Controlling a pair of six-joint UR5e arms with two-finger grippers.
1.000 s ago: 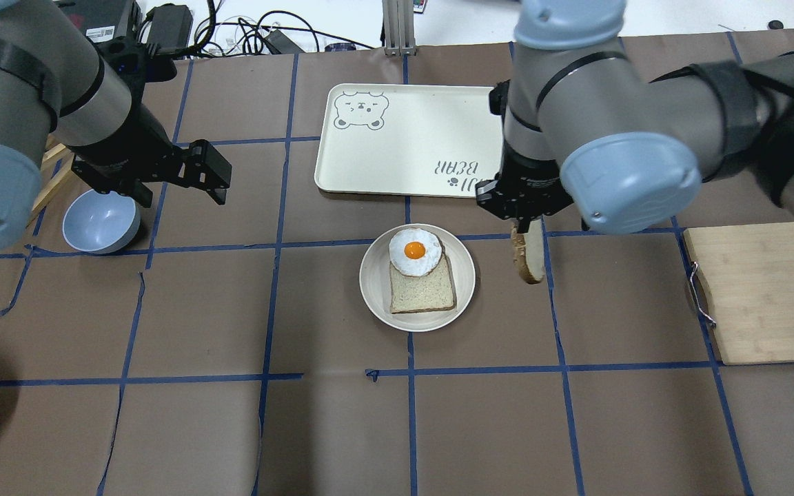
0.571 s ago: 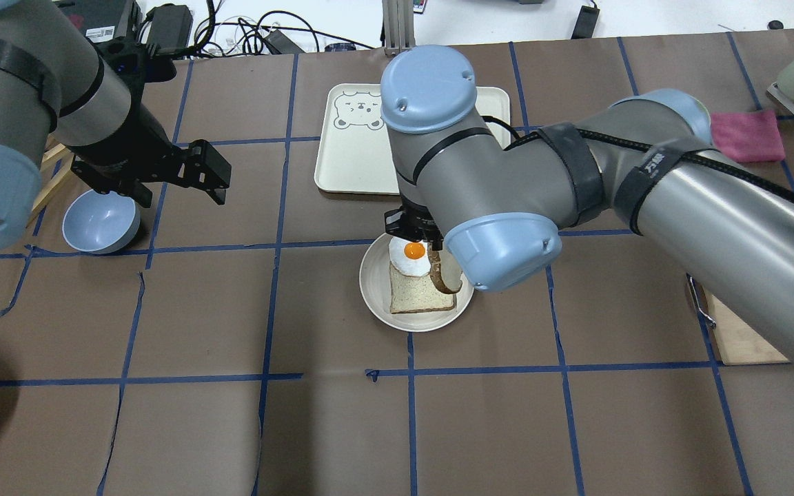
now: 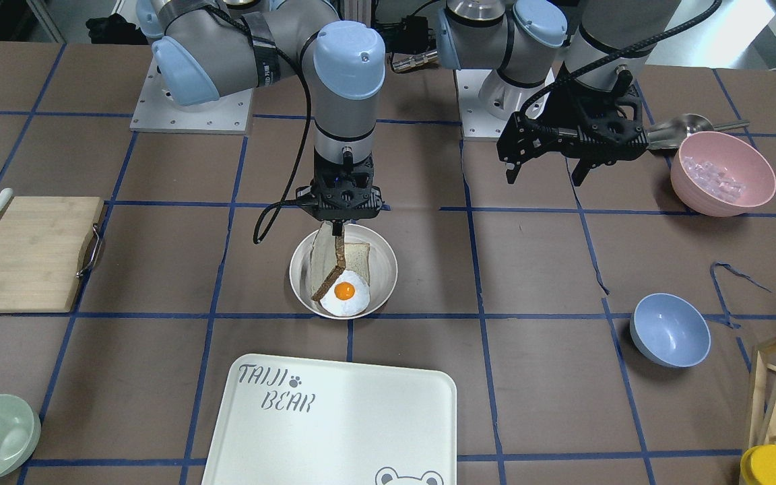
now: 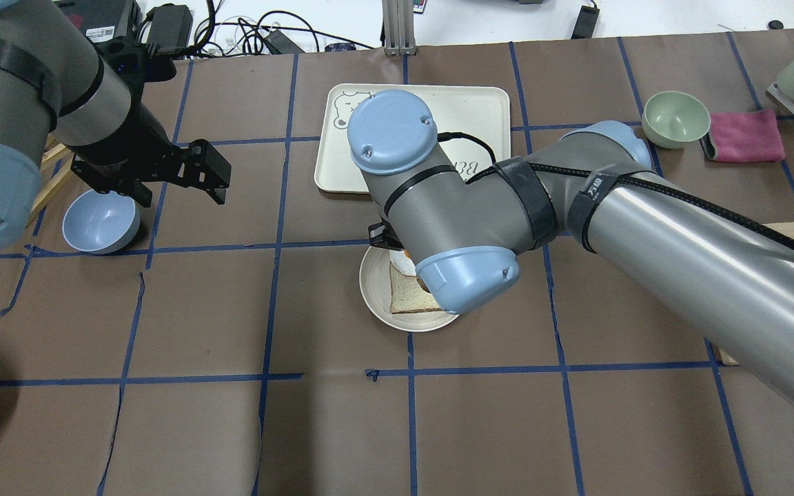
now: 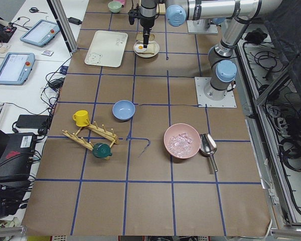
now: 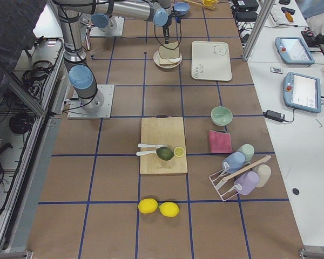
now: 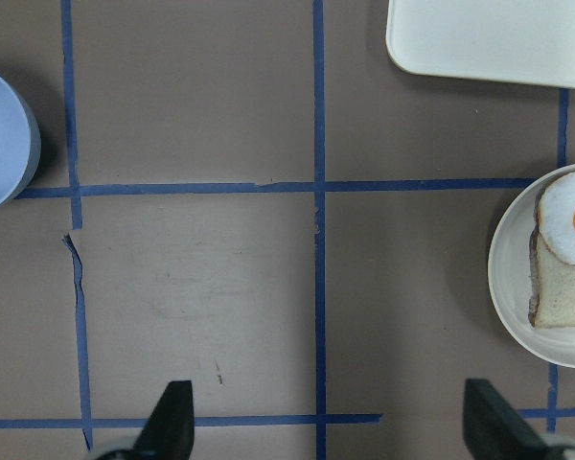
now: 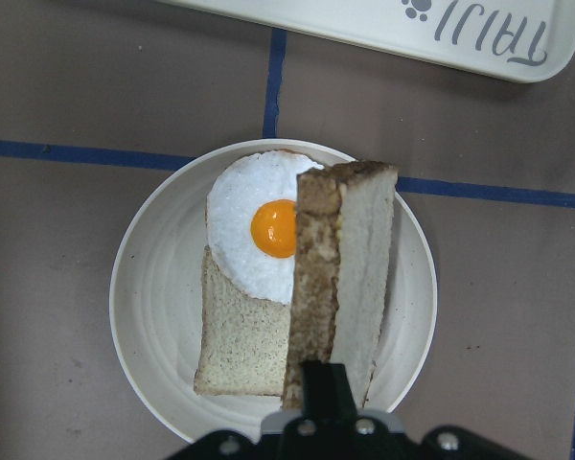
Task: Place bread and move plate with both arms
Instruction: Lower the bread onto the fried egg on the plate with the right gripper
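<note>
My right gripper (image 3: 338, 229) is shut on the bread (image 3: 326, 266), a slice with a dark brown crust, and holds it on edge over the plate (image 3: 388, 269). In the right wrist view the bread (image 8: 350, 278) hangs over the right half of the plate (image 8: 134, 287). A smaller slice (image 8: 240, 345) with a fried egg (image 8: 259, 230) on it lies on the plate. In the overhead view the right arm hides its gripper and the bread; part of the plate (image 4: 369, 289) shows. My left gripper (image 3: 543, 176) is open and empty, well off to the plate's side, and also shows overhead (image 4: 223, 182).
The TAIJI BEAR tray (image 3: 361, 417) lies just beyond the plate. A blue bowl (image 3: 669, 329) sits near the left gripper, and a pink bowl (image 3: 723, 174) is close to the robot's base. A wooden board (image 3: 24, 252) and a green bowl (image 4: 676, 117) are on the right arm's side.
The right arm has swung left with the bread, from beside the plate to over it. The left arm has not moved.
</note>
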